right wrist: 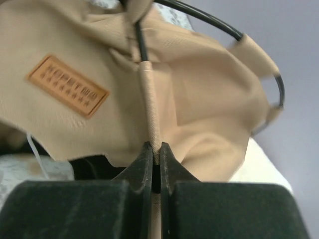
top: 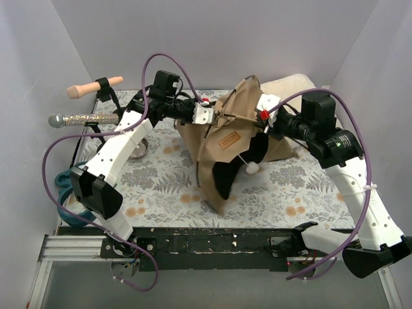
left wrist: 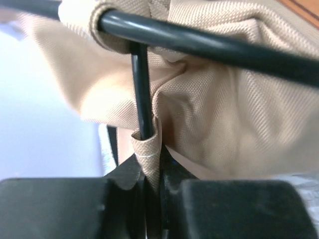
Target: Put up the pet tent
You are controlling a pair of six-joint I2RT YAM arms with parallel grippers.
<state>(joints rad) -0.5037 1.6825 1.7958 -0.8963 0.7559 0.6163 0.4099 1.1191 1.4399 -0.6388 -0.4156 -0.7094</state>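
**Gripped tent from both sides**

Found the pet tent (top: 222, 151) hanging from both grippers over the desk (top: 154, 187), lower flap nearest the bases, white pom-pom (top: 253, 168) dangling near brown label (top: 229, 140). Saw left hand (left wrist: 152, 169) pressed tight on a tan sleeve (left wrist: 148, 147) around a thin black pole (left wrist: 142, 94). Saw right hand (right wrist: 155, 152) likewise pinching a second sleeve (right wrist: 150, 104) on the tent's right side. Spotted cream pillow (top: 290, 85) behind, at the far edge.
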